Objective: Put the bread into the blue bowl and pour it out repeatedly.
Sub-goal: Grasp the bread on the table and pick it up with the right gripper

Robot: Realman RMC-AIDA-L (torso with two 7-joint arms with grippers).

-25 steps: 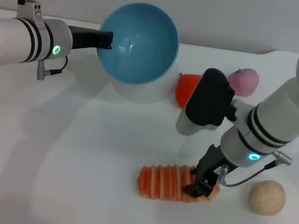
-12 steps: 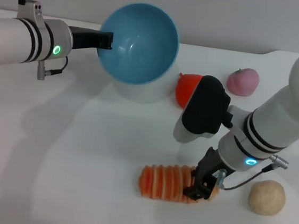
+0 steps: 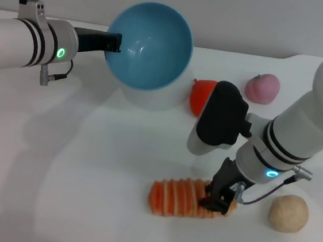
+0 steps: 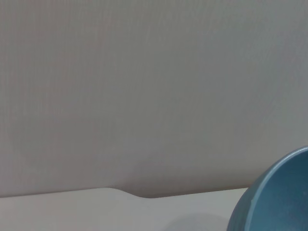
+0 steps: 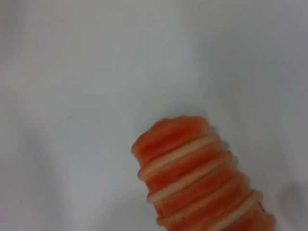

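Bread [image 3: 179, 197], orange with pale ridges, lies flat on white table [image 3: 84, 194] at 6 o'clock, plain grey wall behind. Open tabletop at 8 o'clock; table's back edge curves at 1 o'clock. Beige ball [image 3: 288, 213] near bread at 4 o'clock, red-orange toy [image 3: 201, 96] and pink toy [image 3: 262, 88] further back. Right gripper [image 3: 217, 203] narrow, closing on bread's right end. Left gripper [image 3: 113, 42] pinches rim of blue bowl [image 3: 149, 46], held up tilted at 11 o'clock, well apart from bread.

white table [image 3: 75, 175] | bread [image 3: 179, 197] | beige ball [image 3: 288, 213] | pink fruit [image 3: 262, 88] | orange fruit [image 3: 200, 96]
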